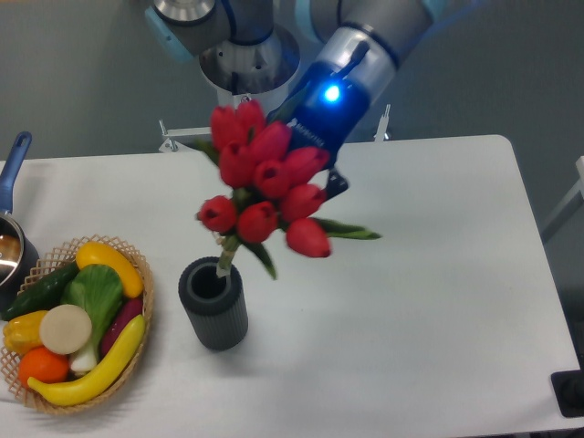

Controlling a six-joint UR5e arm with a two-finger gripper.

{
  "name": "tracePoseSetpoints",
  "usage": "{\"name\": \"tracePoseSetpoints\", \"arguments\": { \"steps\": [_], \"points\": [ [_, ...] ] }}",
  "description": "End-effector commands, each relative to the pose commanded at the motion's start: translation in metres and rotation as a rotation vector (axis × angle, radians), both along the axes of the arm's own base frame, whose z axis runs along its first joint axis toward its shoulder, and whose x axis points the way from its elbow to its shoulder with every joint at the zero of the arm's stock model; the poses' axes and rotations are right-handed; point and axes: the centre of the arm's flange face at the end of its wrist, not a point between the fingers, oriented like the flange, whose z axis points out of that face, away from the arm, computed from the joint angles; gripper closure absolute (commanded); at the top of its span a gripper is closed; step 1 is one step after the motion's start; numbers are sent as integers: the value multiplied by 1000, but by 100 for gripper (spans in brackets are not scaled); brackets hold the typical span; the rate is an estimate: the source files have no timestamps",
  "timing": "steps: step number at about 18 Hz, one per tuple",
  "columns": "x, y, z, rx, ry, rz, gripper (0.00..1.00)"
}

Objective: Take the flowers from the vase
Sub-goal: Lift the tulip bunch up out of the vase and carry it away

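Note:
The flowers (265,182), a bunch of red tulip buds with green leaves, hang tilted in the air above the table. The gripper (325,185) sits behind the bunch and is shut on it; its fingers are mostly hidden by the buds. The pale green stems (224,258) slant down to the left, and their lower end sits right at the mouth of the vase (213,306). That vase is a short dark grey ribbed cylinder, standing upright on the white table just below and to the left of the bunch.
A wicker basket (146,294) of toy vegetables and fruit stands right beside the vase on its left. A pot with a blue handle (14,162) sits at the left edge. The arm's base (246,64) rises at the back. A black object (571,394) is at the lower right corner.

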Motion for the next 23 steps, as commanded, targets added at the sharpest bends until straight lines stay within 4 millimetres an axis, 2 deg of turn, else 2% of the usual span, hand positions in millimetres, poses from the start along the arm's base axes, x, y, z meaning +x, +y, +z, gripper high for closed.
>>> {"name": "tracePoseSetpoints", "arguments": {
  "steps": [4,7,12,16,23],
  "points": [
    [-33,-19,-13,-3,65,33,60],
    [-64,-32,-35,-9,153,34,60],
    [-99,-60,-50,-13,204,71,60],
    [-112,-76,-51,-11,213,97,60],
    [-114,-79,-54,-15,209,102,60]
  ]
}}
